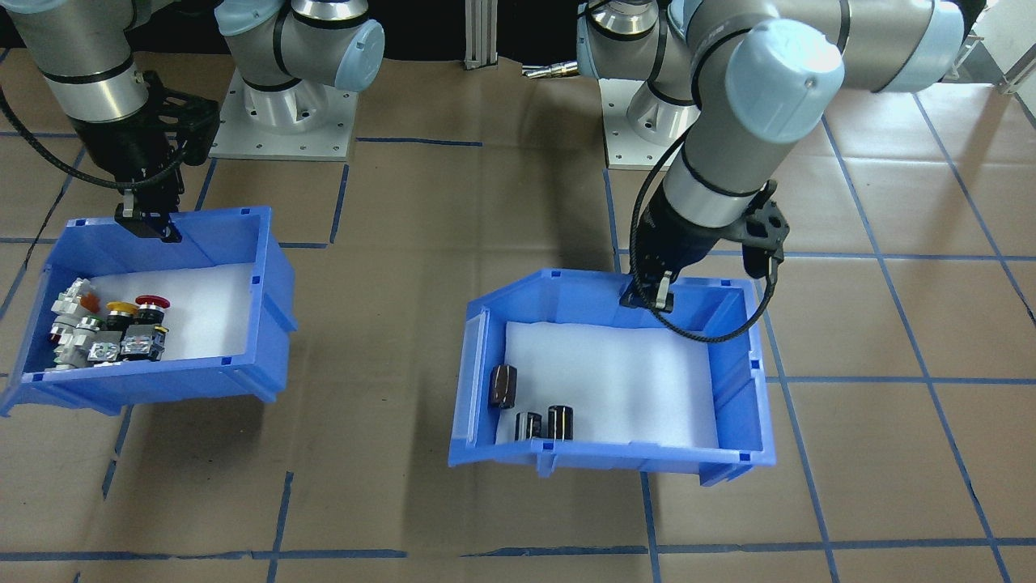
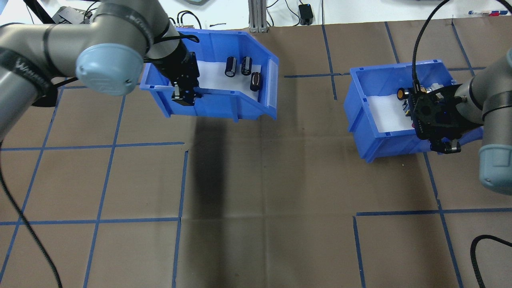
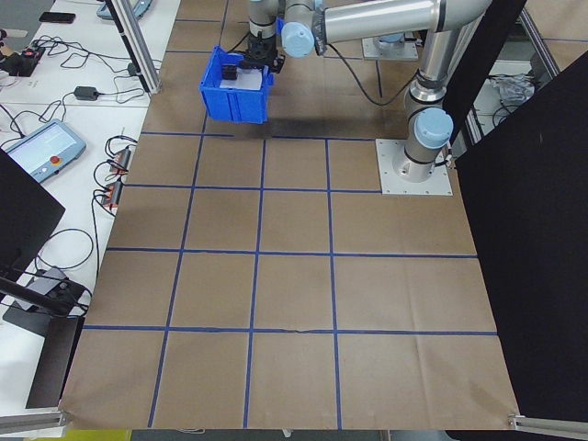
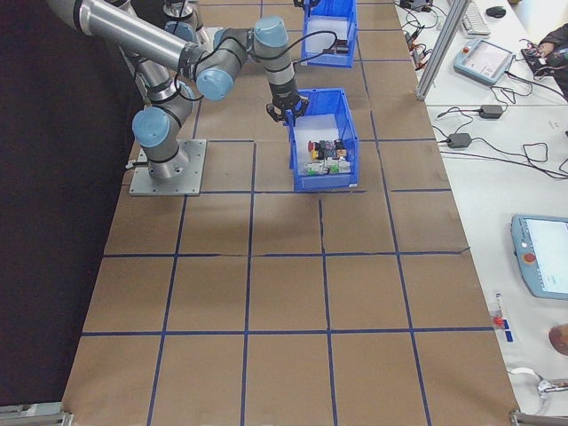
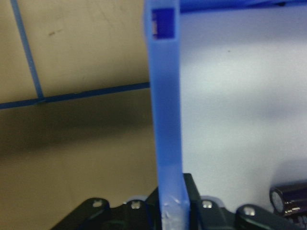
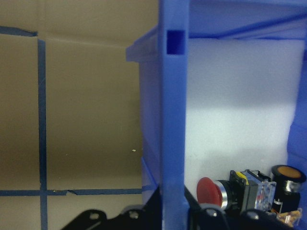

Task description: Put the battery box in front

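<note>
The battery box (image 1: 615, 457) is a blue bin with a white foam liner and three dark cylinders (image 1: 528, 425) lying near its slanted open side. It sits slightly tilted at the table's far side in the overhead view (image 2: 224, 106). My left gripper (image 1: 647, 295) is shut on the box's near wall, which runs between its jaws as a blue rim (image 5: 165, 120) in the left wrist view. My right gripper (image 2: 445, 149) is shut on the near wall (image 6: 172, 120) of the matching blue bin (image 1: 162, 389), which holds red and yellow push-button switches (image 1: 121, 324).
Both arm bases (image 1: 283, 113) stand on metal plates at the robot's side of the brown, blue-taped table. An aluminium post (image 2: 256, 16) and cables lie just beyond the battery box. Teach pendants (image 4: 479, 58) and wires lie on the bench past the far edge.
</note>
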Motion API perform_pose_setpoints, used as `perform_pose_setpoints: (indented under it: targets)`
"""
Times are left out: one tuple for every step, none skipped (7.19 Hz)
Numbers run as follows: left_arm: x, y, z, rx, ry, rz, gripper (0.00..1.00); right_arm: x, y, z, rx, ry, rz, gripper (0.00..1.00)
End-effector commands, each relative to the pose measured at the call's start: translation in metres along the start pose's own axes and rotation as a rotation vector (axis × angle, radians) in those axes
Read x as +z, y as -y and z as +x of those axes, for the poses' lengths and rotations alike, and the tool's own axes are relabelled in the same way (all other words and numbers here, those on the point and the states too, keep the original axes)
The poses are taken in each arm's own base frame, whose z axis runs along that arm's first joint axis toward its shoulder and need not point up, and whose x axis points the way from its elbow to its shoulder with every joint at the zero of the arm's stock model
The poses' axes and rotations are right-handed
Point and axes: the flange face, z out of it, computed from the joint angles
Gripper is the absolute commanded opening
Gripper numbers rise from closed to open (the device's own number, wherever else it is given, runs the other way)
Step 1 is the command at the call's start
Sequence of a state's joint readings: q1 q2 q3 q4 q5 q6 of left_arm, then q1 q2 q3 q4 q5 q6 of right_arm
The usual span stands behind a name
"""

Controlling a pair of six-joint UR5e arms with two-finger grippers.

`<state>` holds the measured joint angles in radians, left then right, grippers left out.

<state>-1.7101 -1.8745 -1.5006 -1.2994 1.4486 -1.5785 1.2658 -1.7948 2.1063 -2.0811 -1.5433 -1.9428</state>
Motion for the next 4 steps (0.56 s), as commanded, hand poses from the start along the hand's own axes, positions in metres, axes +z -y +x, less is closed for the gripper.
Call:
perform_pose_setpoints:
  targets:
    - [0.037,-0.068,0.063,-0.027,-0.005,-0.01,0.01,0.005,0.001,-0.005,0.033,0.012,0.004,0.04]
    - [0.05,-0.092,0.08,-0.004,-0.007,-0.011,0.02,0.006,0.003,-0.009,0.04,0.013,0.002,0.04]
    - [0.064,-0.109,0.083,-0.031,0.007,-0.01,0.09,0.007,0.004,-0.012,0.04,0.015,0.002,0.04]
    - [0.07,-0.116,0.081,-0.049,0.016,-0.009,0.14,0.007,0.004,-0.013,0.04,0.017,-0.003,0.04]
